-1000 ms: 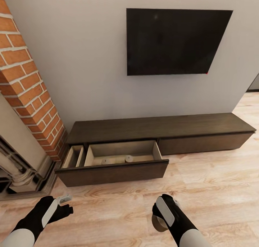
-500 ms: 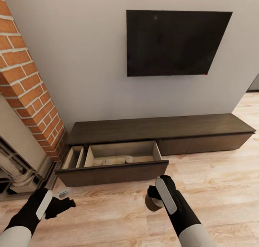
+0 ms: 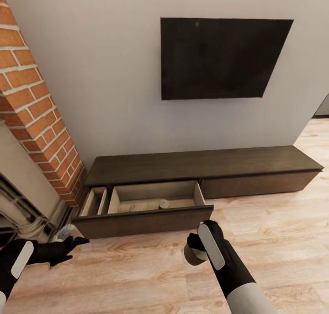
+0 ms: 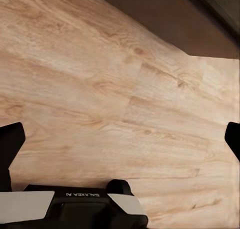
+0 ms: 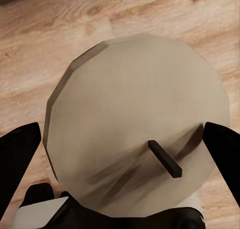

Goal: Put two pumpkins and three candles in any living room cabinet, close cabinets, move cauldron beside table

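The right gripper [image 5: 120, 139] grips a candle [image 5: 137, 119] before the cabinet [image 3: 146, 213]'s open drawer; the empty left gripper [image 4: 120, 139], marked "GALAXEA", is spread wide.

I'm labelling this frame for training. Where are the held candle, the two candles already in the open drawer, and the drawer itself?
held candle [image 5: 135, 124], right wrist view, flat top face.
left drawer candle [image 3: 135, 207], head view, top.
right drawer candle [image 3: 163, 204], head view, top.
open drawer [image 3: 141, 221], head view, dark front panel.

beige candle [image 5: 135, 124] with dark wick clamped between black jaws, wood floor [image 5: 45, 29] beyond.
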Tool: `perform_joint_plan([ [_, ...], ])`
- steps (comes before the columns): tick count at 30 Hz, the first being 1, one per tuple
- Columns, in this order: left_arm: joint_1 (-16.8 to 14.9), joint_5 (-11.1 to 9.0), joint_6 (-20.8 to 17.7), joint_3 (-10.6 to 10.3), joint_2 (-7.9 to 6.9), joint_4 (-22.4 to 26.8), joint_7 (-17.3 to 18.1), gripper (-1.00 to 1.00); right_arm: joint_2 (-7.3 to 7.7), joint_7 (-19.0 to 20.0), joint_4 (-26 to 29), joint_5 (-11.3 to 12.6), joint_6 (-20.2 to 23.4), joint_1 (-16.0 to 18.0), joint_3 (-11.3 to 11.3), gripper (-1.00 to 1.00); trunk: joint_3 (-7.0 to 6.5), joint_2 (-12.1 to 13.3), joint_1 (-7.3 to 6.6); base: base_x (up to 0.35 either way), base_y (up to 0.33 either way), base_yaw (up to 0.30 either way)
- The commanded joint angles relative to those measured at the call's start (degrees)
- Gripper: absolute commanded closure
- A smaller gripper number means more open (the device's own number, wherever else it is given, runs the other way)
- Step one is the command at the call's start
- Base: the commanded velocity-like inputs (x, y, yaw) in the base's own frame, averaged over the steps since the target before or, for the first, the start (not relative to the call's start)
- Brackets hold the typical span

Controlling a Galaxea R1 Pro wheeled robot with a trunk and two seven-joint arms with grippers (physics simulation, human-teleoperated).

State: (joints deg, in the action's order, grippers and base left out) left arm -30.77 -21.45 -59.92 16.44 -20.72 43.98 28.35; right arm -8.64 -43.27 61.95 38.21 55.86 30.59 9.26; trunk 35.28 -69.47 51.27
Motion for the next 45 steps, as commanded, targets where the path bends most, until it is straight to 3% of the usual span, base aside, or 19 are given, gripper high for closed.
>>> perform_joint_plan([
  [1,0.0,0.1,0.0,0.1,-0.11,0.0,0.8,-1.00,0.00,0.1,0.0,0.0,-0.2,0.0,0.0,1.00,-0.18,0.4,-0.23,0.000,0.000,0.000],
  [9,-0.3,-0.1,0.2,0.2,-0.22,0.4,2.3,-1.00,0.30,0.1,0.2,0.0,-1.8,0.0,-0.1,1.00,-1.62,3.6,-1.98,0.000,0.000,0.000],
  [19,-0.4,-0.2,0.3,0.2,-0.30,0.7,2.6,-1.00,0.16,0.1,0.2,-0.1,-2.1,-0.1,0.3,1.00,-1.62,3.6,-1.98,0.051,0.000,0.000],
  [37,-0.4,-0.3,0.2,0.2,-0.17,0.8,2.6,-1.00,0.03,0.2,0.2,0.0,-2.8,-0.1,0.5,1.00,-1.62,3.6,-1.98,0.308,-0.012,0.004],
  [45,-0.4,-0.3,0.2,0.1,-0.12,0.7,2.6,-1.00,0.02,0.2,0.2,0.0,-2.8,-0.1,0.4,1.00,-1.62,3.6,-1.98,0.267,-0.131,0.201],
])
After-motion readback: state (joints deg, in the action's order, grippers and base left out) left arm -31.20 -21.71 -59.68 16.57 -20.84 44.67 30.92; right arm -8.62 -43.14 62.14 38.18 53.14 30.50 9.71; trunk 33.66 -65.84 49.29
